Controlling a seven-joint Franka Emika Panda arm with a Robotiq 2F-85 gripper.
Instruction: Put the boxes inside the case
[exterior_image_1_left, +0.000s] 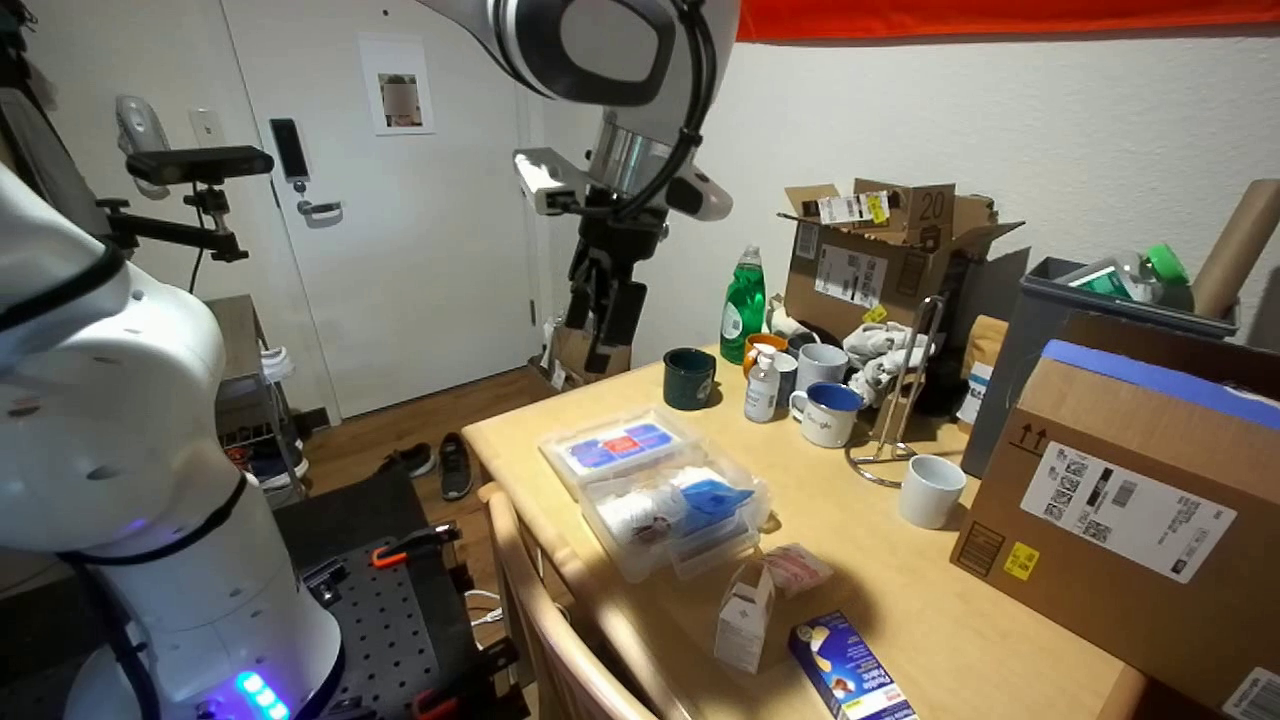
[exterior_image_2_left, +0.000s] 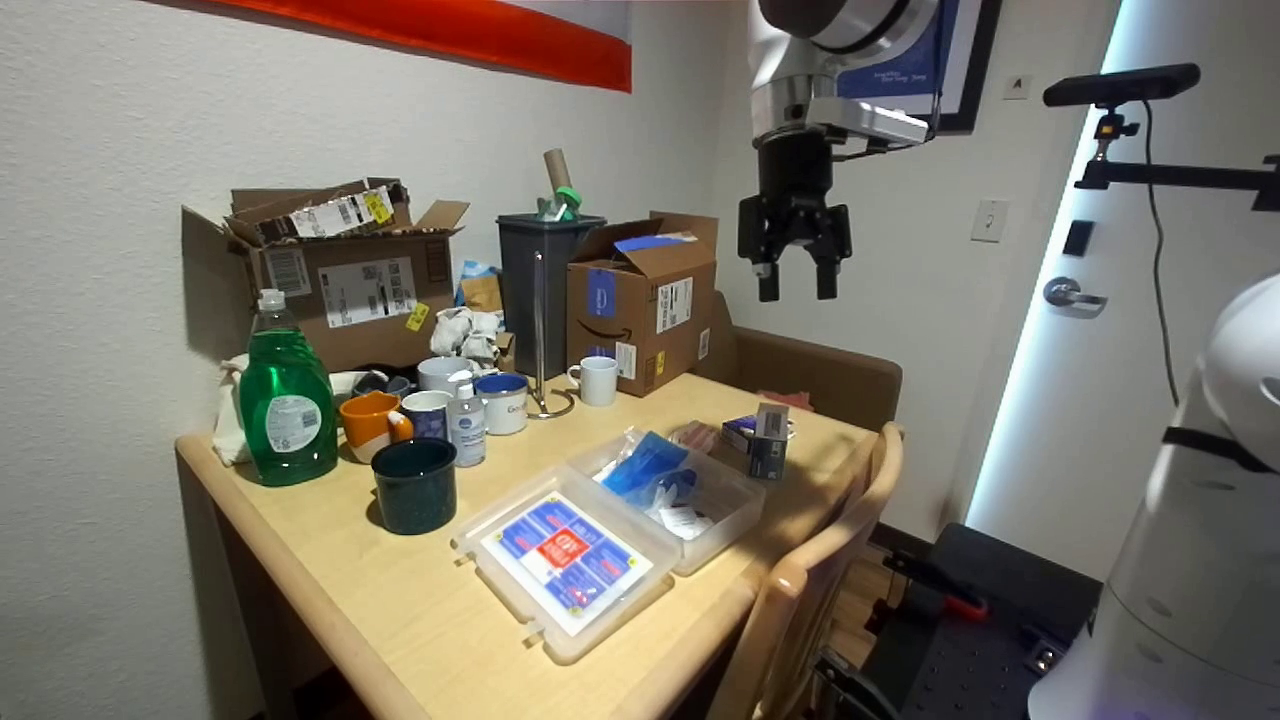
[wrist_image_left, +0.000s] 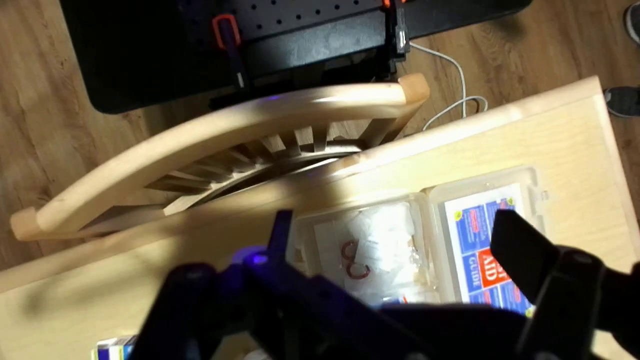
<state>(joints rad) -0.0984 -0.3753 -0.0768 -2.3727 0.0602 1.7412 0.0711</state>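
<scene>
Case (exterior_image_2_left: 728, 528), translucent, lying open, dark-blue carton (exterior_image_1_left: 850, 668), upright whitish carton (exterior_image_1_left: 742, 628)

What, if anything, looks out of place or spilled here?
One mild oddity: a pink packet lies loose on the table outside the open case, perhaps belonging inside. I see no spill or breakage.

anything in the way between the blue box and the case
Low down, yes: the whitish-grey carton, standing, and the pinkish packet crowd the way from the blue box to the case. Lifting over both would probably clear them.
</scene>
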